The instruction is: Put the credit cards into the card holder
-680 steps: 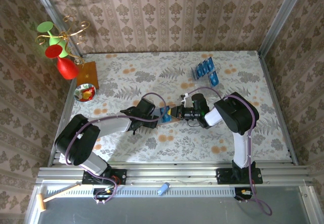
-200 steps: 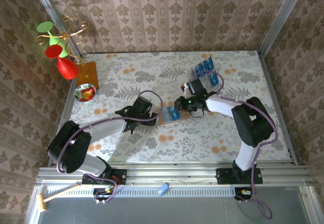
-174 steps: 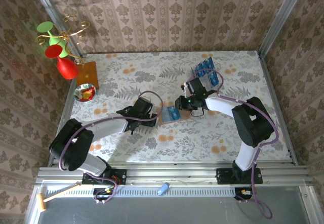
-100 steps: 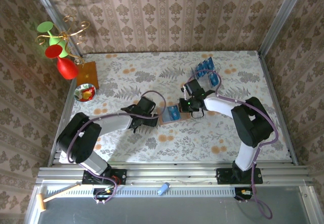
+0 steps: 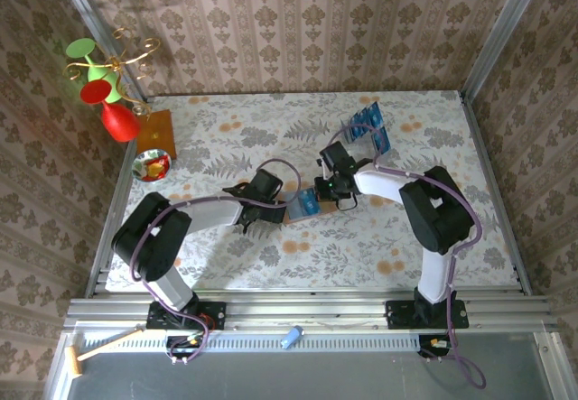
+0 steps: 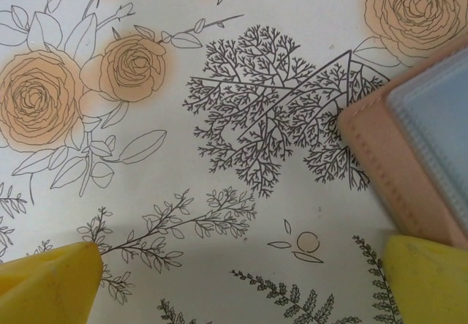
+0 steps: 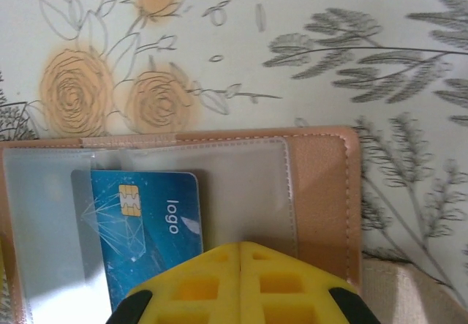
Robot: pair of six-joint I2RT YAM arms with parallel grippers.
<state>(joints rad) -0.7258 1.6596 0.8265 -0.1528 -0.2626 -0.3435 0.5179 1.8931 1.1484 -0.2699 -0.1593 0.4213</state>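
Wallet [image 5: 305,207] lies open and flat on the flowered table [image 5: 361,246], near the middle, between the two grippers.

Right wrist view: one blue card [image 7: 146,221] sits under the clear pocket on the left of that view. Its chip and the word "logo" read through the plastic.

Right gripper [image 5: 327,192] is over the wallet's right part. Its yellow jaws are pressed together with just a seam between them and nothing seen held. Whether the tips touch the leather cannot be told.

Left gripper [image 5: 276,209] is at the wallet's left edge, jaws spread wide. In the left wrist view the yellow fingers [image 6: 47,284] sit at the two bottom corners, with bare cloth between them and a wallet corner just beside the right-hand one.

Other blue cards [image 5: 368,120] stand in a clear rack [image 5: 347,130] at the back of the table, just right of centre, well apart from the wallet.

Red vase [image 5: 117,120], wooden board [image 5: 155,134] and small bowl [image 5: 151,165] are at the far left edge.
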